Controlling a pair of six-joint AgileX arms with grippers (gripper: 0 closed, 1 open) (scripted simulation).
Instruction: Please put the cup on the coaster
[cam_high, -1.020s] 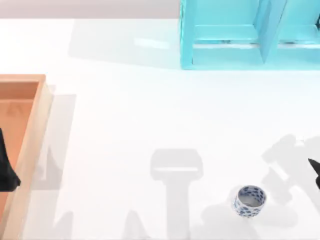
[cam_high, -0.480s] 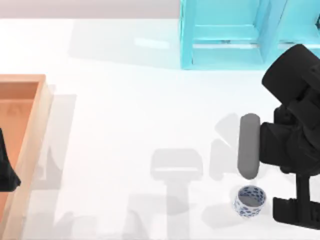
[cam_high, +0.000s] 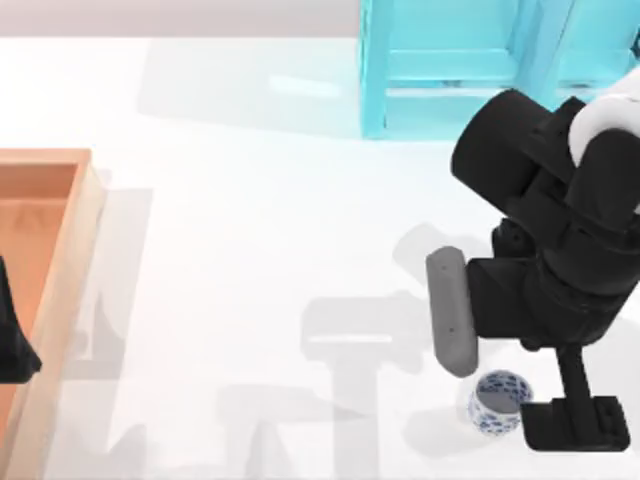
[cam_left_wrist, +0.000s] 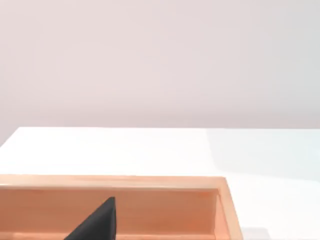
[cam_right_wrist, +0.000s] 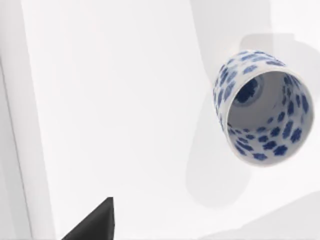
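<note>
Blue-flowered, the cup stands upright near the table's front right corner. Our right pincer hovers over it; we cannot tell its fingers' state. Our left pincer sits at the left edge.

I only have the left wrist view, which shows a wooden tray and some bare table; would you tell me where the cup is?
Observer: The cup stands upright on the white table, near the bottom edge of the top view, on its right side.
Operator: Thank you. Is either gripper near it?
Observer: Yes, the right gripper hangs close beside the cup, on its right in the top view; I cannot tell whether they touch.
Operator: And where is the left arm in that view?
Observer: The left gripper is parked over the wooden tray at the table's left edge, far from the cup.
</note>
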